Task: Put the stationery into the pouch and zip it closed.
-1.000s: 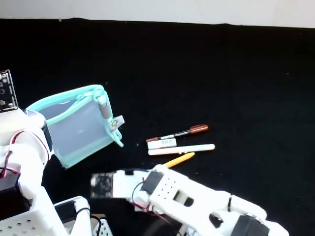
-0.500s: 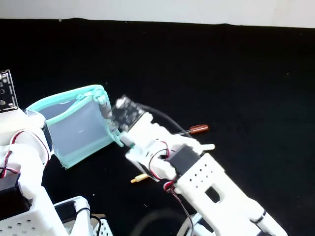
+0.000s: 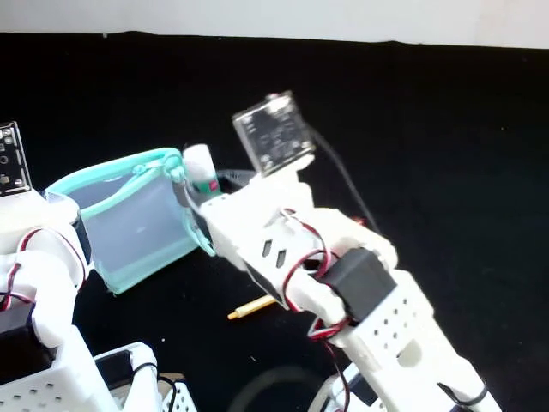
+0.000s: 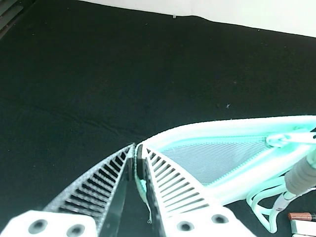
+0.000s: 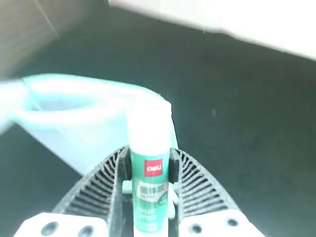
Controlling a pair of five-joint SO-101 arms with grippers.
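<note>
Black cloth covers the table [image 3: 446, 129]. Seen from above, the right gripper [image 3: 204, 190] holds a glue stick [image 3: 199, 161] upright at one corner of the pouch [image 3: 129, 227]. A pencil [image 3: 254, 306] lies on the cloth near this arm.

From the left wrist, the left gripper [image 4: 137, 148] is closed on the pouch rim. The pouch mouth is open, and I cannot tell what is inside.

From the right wrist, both fingers [image 5: 190, 182] press the glue stick between them, and the pouch is just behind it.
</note>
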